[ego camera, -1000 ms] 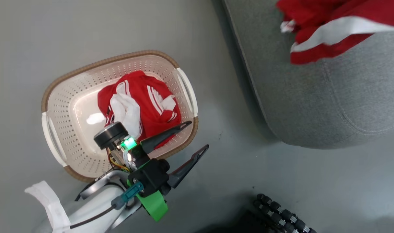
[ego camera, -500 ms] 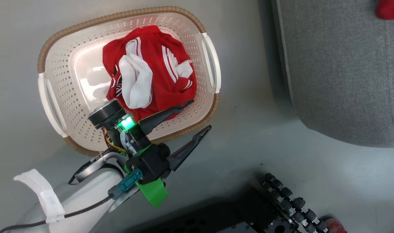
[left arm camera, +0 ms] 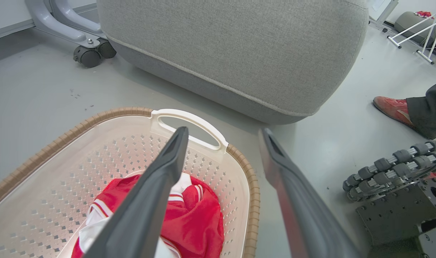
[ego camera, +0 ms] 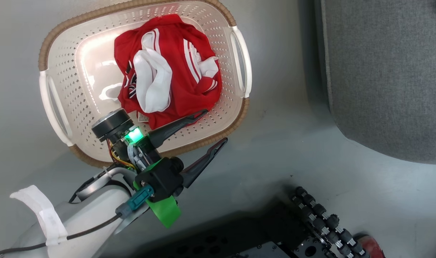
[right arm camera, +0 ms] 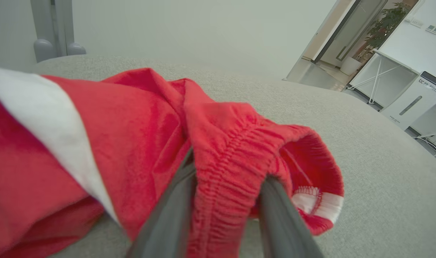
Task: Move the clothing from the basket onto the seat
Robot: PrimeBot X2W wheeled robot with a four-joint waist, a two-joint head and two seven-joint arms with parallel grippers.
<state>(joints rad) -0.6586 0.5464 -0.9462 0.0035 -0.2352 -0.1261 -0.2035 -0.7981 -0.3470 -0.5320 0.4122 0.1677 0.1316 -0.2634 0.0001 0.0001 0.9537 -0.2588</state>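
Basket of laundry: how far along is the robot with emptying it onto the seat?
Done: one red soft-fabric garment with a white panel lies on the grey fabric seat. In hand: the right gripper straddles its waistband; grip unclear. Remaining: a crumpled red white-striped garment sits in the cream perforated plastic basket, open left gripper over its rim.

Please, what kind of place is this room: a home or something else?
Probably an office or test room, not a home: a bare grey floor, a white machine beside a white table frame, and a glass doorway with a potted plant beyond the seat.
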